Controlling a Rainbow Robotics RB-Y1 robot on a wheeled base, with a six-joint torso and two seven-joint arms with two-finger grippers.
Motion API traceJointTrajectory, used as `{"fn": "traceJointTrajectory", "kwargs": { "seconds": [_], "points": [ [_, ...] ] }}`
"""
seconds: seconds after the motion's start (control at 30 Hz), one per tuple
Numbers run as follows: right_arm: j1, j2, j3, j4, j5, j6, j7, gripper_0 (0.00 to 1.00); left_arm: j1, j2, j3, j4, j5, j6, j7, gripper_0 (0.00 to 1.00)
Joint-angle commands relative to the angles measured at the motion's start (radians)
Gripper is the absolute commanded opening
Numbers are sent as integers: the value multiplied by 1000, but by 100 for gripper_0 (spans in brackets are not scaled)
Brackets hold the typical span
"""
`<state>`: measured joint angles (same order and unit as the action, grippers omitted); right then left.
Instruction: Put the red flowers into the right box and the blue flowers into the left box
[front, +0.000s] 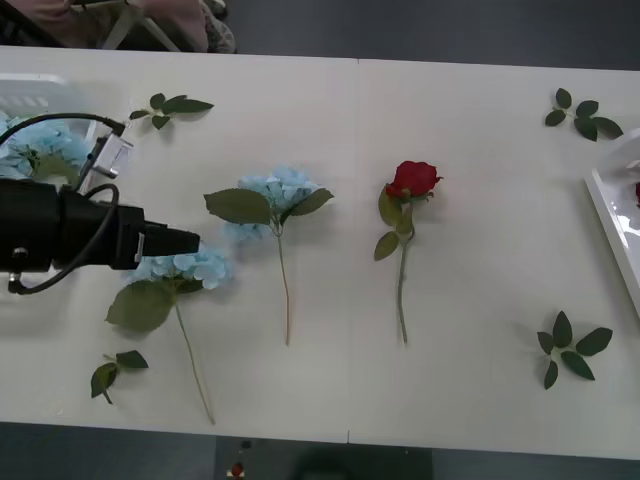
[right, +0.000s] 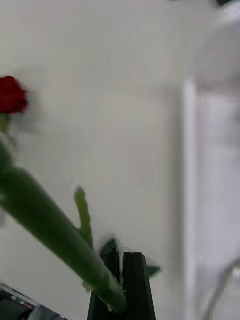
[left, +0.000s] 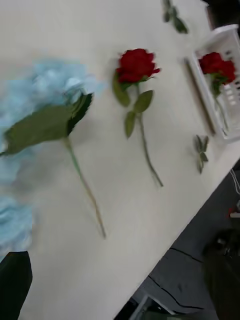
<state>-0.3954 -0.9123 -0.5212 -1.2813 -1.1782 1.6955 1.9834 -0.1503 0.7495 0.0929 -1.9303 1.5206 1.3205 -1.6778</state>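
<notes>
Left end effector (front: 190, 243) hovers low over the near blue flower (front: 185, 268) beside the left box (front: 30, 95), fully open. Right end effector (right: 121, 280) is pinched narrow on a green stem (right: 55, 235) beside the right box (front: 612, 215). One red rose (front: 413, 180) lies mid-counter (front: 480, 300).

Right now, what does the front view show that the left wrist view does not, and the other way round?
The front view adds the left box, with blue flowers in it. The left wrist view adds the bloom and stem of a red flower lying in the right box. Shared: the rose on the table, the middle blue flower, leaf sprigs, and the left hand over another blue flower.
</notes>
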Motion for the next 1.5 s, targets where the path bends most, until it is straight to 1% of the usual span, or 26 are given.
{"fn": "traceJointTrajectory", "kwargs": {
  "seconds": [0.03, 0.17, 0.27, 0.33, 0.43, 0.6, 0.73, 0.8, 0.87, 0.9, 0.93, 0.97, 1.0, 1.13, 1.27, 1.33, 1.4, 1.43, 1.5],
  "points": [
    [-16, -65, 4, -23, 183, -20, -61, 0, 52, 59, 22, -16, -79, 2, 113, 100],
    [-14, -82, 7, 19, 377, -77, -75, 0, 74, 77, 24, -15, -203, 2, 148, 100],
    [-16, -91, 13, 85, 459, -146, -74, 0, 74, 83, 19, 10, -263, 2, 151, 100],
    [-16, -91, 24, 135, 511, -200, -70, 0, 64, 83, 5, 50, -292, 0, 144, 100],
    [-16, -89, 63, 201, 558, -269, -75, 0, 34, 83, -48, 85, -333, -15, 136, 100],
    [-16, -71, 135, 303, 569, -410, -77, 0, 0, 68, -140, 105, -425, -57, 142, 100],
    [-14, -39, 188, 350, 574, -516, -81, 0, -25, 11, -202, 139, -511, -83, 148, 100],
    [-16, -23, 199, 359, 578, -545, -83, 0, -34, -16, -219, 155, -542, -87, 145, 100],
    [-16, -5, 201, 367, 583, -562, -80, 10, -35, -45, -229, 157, -583, -98, 145, 100],
    [-16, 0, 199, 367, 586, -570, -80, 33, -35, -59, -231, 159, -602, -98, 145, 100],
    [-16, 4, 201, 367, 589, -574, -75, 75, -34, -76, -231, 159, -617, -99, 145, 100],
    [-16, 4, 199, 367, 589, -577, -75, 97, -31, -93, -231, 159, -637, -98, 145, 100],
    [-16, 4, 199, 367, 588, -577, -72, 100, -28, -108, -231, 159, -652, -98, 145, 100],
    [-16, 4, 199, 346, 574, -568, -54, 100, -23, -154, -231, 160, -724, -96, 147, 100],
    [-16, 4, 155, 275, 528, -488, -47, 100, -23, -183, -234, 160, -783, -96, 144, 100],
    [-16, 4, 125, 217, 468, -413, -51, 100, -25, -187, -257, 160, -830, -96, 138, 100],
    [-16, 4, 119, 168, 416, -359, -58, 100, -29, -187, -280, 160, -864, -98, 135, 100],
    [-16, 4, 116, 140, 368, -329, -64, 100, -31, -187, -291, 160, -885, -98, 132, 89],
    [-16, 4, 113, 102, 295, -292, -74, 100, -34, -187, -298, 160, -907, -98, 128, 49]
  ]
}}
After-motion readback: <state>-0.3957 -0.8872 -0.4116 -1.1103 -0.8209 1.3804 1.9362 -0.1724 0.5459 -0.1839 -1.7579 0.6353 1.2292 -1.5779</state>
